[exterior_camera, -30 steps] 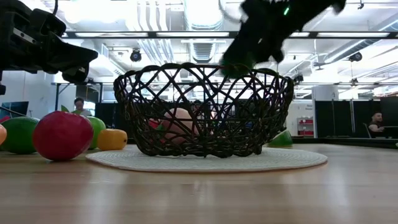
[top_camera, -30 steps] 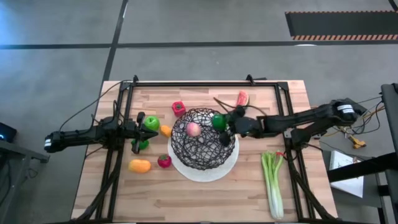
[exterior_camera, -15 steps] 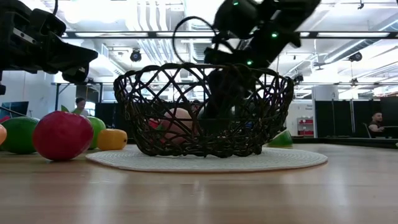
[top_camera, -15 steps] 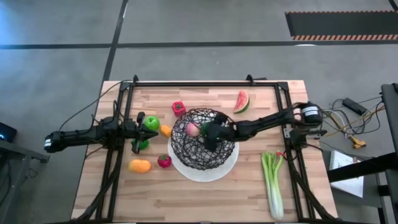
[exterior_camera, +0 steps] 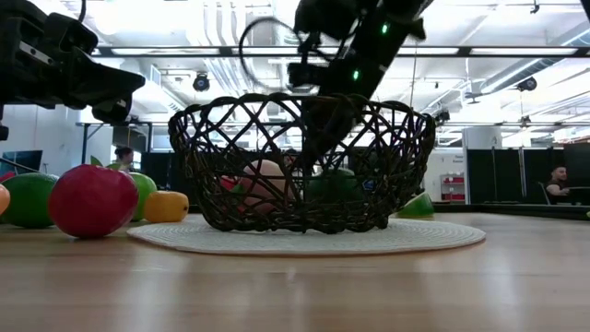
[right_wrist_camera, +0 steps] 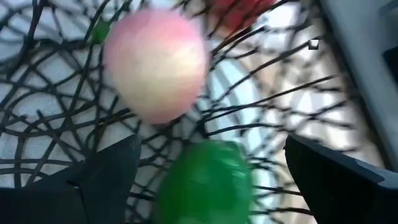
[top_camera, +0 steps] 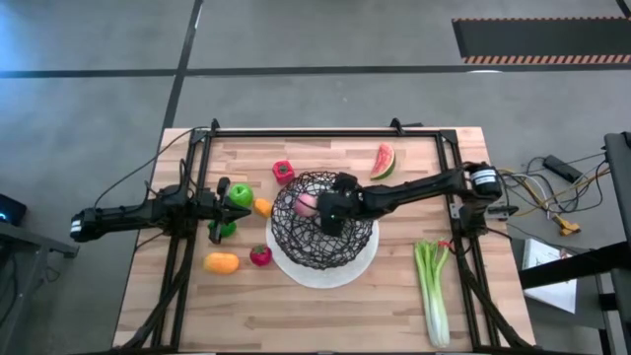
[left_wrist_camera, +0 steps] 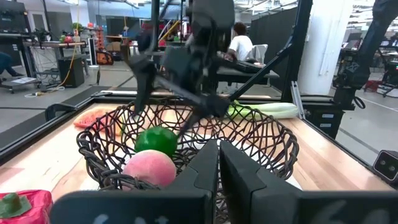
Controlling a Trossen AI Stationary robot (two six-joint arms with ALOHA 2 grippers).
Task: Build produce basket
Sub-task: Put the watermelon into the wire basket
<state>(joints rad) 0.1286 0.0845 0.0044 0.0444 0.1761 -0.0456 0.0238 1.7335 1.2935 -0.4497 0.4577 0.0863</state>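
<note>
The black wire basket (top_camera: pixel 296 240) stands on a white round mat (top_camera: pixel 367 258) at mid-table. In it lie a peach (right_wrist_camera: pixel 155 62) and a green lime (right_wrist_camera: pixel 205 180), side by side on its floor. My right gripper (top_camera: pixel 330 212) reaches down into the basket from the table's right. It is open, with a finger on either side of the lime and a gap to each. My left gripper (top_camera: pixel 219 205) waits shut at the table's left, beside the green apple (top_camera: pixel 240 194).
Left of the basket lie a red pepper (top_camera: pixel 284 172), an orange piece (top_camera: pixel 262 207), an orange fruit (top_camera: pixel 222 262) and a red fruit (top_camera: pixel 260 256). A watermelon slice (top_camera: pixel 384 160) lies at the far right and a celery stalk (top_camera: pixel 432 286) at the near right. A black frame borders the table.
My right gripper has gone from the basket's right rim toward the table's left and dipped down into the basket, rolling as it went. The lime, which was between its fingers at the rim, now lies on the basket's floor beside the peach.
</note>
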